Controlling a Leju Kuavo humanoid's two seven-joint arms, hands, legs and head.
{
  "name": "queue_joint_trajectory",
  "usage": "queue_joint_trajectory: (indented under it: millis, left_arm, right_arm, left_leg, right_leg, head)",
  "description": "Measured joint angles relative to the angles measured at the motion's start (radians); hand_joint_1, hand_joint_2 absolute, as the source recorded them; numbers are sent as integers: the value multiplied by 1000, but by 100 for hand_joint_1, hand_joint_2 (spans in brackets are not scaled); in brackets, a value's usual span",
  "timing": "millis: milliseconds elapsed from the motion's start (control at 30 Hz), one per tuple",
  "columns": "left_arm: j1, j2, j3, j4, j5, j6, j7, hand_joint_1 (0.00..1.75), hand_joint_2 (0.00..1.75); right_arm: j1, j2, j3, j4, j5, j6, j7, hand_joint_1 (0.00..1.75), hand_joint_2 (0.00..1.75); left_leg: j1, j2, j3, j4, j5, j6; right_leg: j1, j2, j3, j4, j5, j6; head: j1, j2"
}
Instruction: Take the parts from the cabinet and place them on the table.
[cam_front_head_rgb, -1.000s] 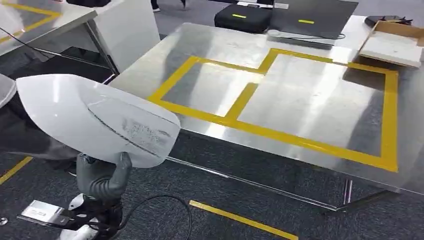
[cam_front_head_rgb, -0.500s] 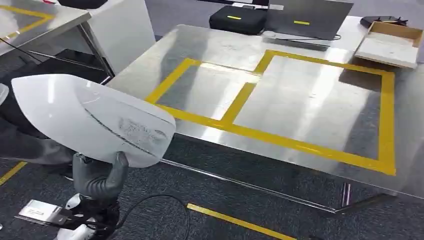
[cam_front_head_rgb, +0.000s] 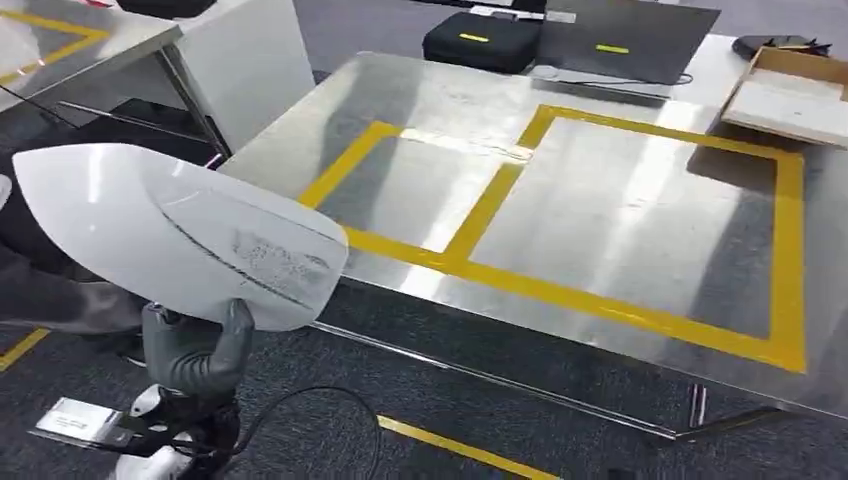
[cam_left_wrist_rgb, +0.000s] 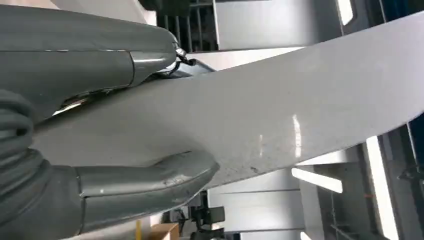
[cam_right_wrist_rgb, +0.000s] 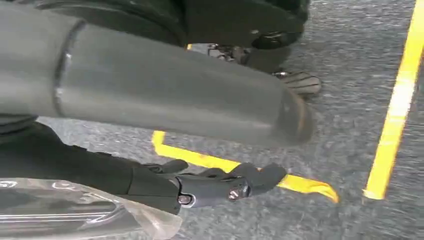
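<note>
- Left hand (cam_front_head_rgb: 195, 355) grips one white curved panel (cam_front_head_rgb: 180, 235), off the steel table's (cam_front_head_rgb: 620, 200) left corner.
- Right hand (cam_right_wrist_rgb: 215, 185) hangs empty, fingers spread.
- One cardboard box (cam_front_head_rgb: 790, 90) sits at the table's far right corner.

- White part (cam_front_head_rgb: 180, 235): glossy smooth plastic, scuffed grey patch.
- Desk (cam_front_head_rgb: 620, 210): brushed, reflective metal, matt yellow tape lines.
- Floor (cam_front_head_rgb: 420, 380): rough dark carpet.
- Box (cam_front_head_rgb: 790, 95), upper right: cardboard.
</note>
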Motion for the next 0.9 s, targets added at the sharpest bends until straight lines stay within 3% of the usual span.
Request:
queue_joint_trajectory:
  millis: [67,100,133,200,233,267,300,333,367,400,433,467,533,567,600,633,733,767,800,833,900]
  left_arm:
    - [-2,0,0,-1,0,0,0,175,175]
    - [-2,0,0,-2,0,0,0,175,175]
    - [-4,0,0,-4,-2,0,0,175,175]
    - [0,2,2,-4,-5,5,0,175,175]
    - [0,4,2,-4,-10,8,0,175,175]
    - [1,6,2,-4,-11,10,0,175,175]
    - [2,7,2,-4,-11,12,0,175,175]
    - [2,7,2,-4,-11,12,0,175,175]
    - [2,7,2,-5,-11,16,0,175,175]
    - [2,8,2,-6,-14,21,0,175,175]
    - [2,9,2,-6,-20,27,0,175,175]
    - [0,9,1,-6,-27,37,0,175,175]
    - [1,11,1,-6,-40,59,0,175,175]
    - [0,12,2,-6,-43,64,0,175,175]
    - [-1,13,2,-6,-44,66,0,175,175]
    - [-2,14,2,-6,-47,67,0,175,175]
    - [-11,21,0,3,-141,144,0,175,175]
    - [-19,26,0,23,-199,179,0,175,175]
    - [-29,33,5,56,-275,218,15,175,175]
    - [-40,40,14,90,-360,251,39,175,175]
    - [-80,57,35,168,-582,325,132,175,175]
  right_arm:
    - [2,-1,0,0,0,0,0,0,0]
    - [4,-1,-1,0,0,-2,0,0,0]
    - [3,-1,0,0,0,-2,0,0,0]
    - [1,-1,0,0,0,-1,0,0,0]
    - [2,-1,0,0,-1,-1,-2,0,0]
    - [5,-1,-1,0,-2,0,-3,0,0]
    - [7,0,-1,0,0,0,-6,0,0]
    - [6,0,0,0,1,2,-9,0,0]
    - [4,0,0,0,2,5,-12,0,0]
    - [4,0,0,0,2,8,-14,0,0]
    - [4,3,0,1,2,9,-14,0,0]
    - [2,3,0,1,2,9,-15,0,0]
    - [1,3,0,1,3,10,-15,0,0]
    - [0,3,0,1,4,10,-15,0,0]
    - [1,3,-1,1,4,10,-14,0,0]
    - [0,3,-1,1,5,10,-15,0,0]
    - [2,2,0,1,15,19,-5,0,0]
    - [5,2,0,1,22,23,2,0,0]
    - [8,0,0,1,31,27,10,0,0]
    - [8,-2,1,1,38,31,17,0,0]
    - [5,-7,5,1,49,39,27,0,0]
  left_leg:
    - [1,0,9,-5,-10,-11]
    - [4,0,5,21,-20,-17]
    - [4,0,-20,73,-42,-20]
    - [6,0,-119,247,-102,-26]
    - [5,0,-167,317,-115,-26]
    - [5,0,-194,341,-103,-25]
    - [5,0,-197,315,-57,-22]
    - [4,0,-182,254,1,-16]
    - [2,0,-154,163,68,-8]
    - [-3,0,-131,77,117,1]
    - [-9,1,-121,73,102,8]
    - [-7,1,-108,46,89,10]
    - [-11,-2,-114,43,80,12]
    - [-6,-2,-107,31,80,14]
    - [1,-1,-97,20,81,16]
    - [2,0,-90,17,77,22]
    - [3,2,-86,17,66,29]
    - [3,1,-81,17,62,29]
    - [4,-1,-73,17,57,29]
    - [5,-2,-66,17,52,26]
    - [7,-3,-47,18,39,15]
  right_leg:
    - [-3,2,9,-6,-7,-13]
    - [-6,2,22,-11,-9,-21]
    - [-6,1,29,-12,-15,-29]
    - [-6,2,46,-12,-31,-33]
    - [-5,2,55,-12,-39,-33]
    - [-4,3,66,-12,-47,-33]
    - [-4,5,81,-12,-57,-32]
    - [-3,7,95,-12,-67,-31]
    - [-3,9,112,-12,-78,-27]
    - [-4,10,113,-15,-89,-23]
    - [3,10,117,-11,-95,-16]
    - [0,13,115,-12,-96,-12]
    - [-3,9,117,-23,-97,-6]
    - [0,8,131,-28,-100,0]
    - [-2,8,123,-22,-112,5]
    - [-1,7,104,19,-132,8]
    - [-4,7,-48,261,-212,16]
    - [-4,7,-83,298,-203,18]
    - [-5,7,-91,282,-165,20]
    - [-6,7,-81,235,-118,21]
    - [-10,1,-15,47,4,23]
  head:
    - [0,0]
    - [-4,0]
    - [-12,0]
    - [-12,0]
    - [-12,0]
    - [-12,0]
    - [-12,0]
    - [-13,0]
    - [-13,0]
    - [-13,0]
    - [-8,0]
    - [-10,0]
    - [-9,0]
    - [-12,0]
    - [-11,0]
    - [-7,0]
    - [-8,0]
    - [-6,0]
    - [-7,0]
    - [-6,0]
    - [-6,0]
